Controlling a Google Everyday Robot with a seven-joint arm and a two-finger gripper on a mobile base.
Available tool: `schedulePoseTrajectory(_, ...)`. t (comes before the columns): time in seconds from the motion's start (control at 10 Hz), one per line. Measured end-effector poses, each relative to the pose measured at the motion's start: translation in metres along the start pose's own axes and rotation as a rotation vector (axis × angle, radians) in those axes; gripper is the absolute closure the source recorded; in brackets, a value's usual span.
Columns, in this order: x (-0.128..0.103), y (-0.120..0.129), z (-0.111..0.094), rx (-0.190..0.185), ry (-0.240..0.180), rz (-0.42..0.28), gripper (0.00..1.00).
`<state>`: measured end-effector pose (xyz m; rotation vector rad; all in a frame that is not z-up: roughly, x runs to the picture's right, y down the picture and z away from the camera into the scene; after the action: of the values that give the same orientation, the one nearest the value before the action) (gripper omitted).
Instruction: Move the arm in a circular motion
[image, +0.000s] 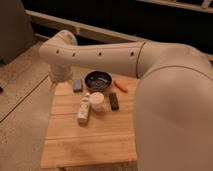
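One wooden table (90, 145) on speckled floor (20, 115); gripper (59, 79) at its far corner, blue block (77, 85) just beside; arm (100, 52) overhead; grip state indiscernible.

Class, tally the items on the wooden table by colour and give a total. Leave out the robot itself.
White: 2 (bottle, cup)
Black or dark: 2 (bowl, flat bar)
Blue-grey: 1 (block)
Orange: 1 (small tool)
Total: 6
Not counted: the arm, with its gripper hanging at the far left corner of the table.
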<state>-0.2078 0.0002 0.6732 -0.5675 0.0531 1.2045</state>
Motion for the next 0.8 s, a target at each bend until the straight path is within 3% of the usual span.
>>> schedulePoseTrajectory(0.2,0.041,-0.013,-0.006,0.041,0.015,0.021,0.35)
schedulePoseTrajectory(0.4,0.080,-0.051,-0.011,0.127,0.037,0.084,0.35)
schedulePoseTrajectory(0.5,0.087,-0.061,-0.012,0.150,0.042,0.102,0.35)
schedulePoseTrajectory(0.6,0.101,-0.099,-0.017,0.217,0.055,0.186,0.35)
schedulePoseTrajectory(0.8,0.107,-0.138,-0.020,0.270,0.069,0.286,0.35)
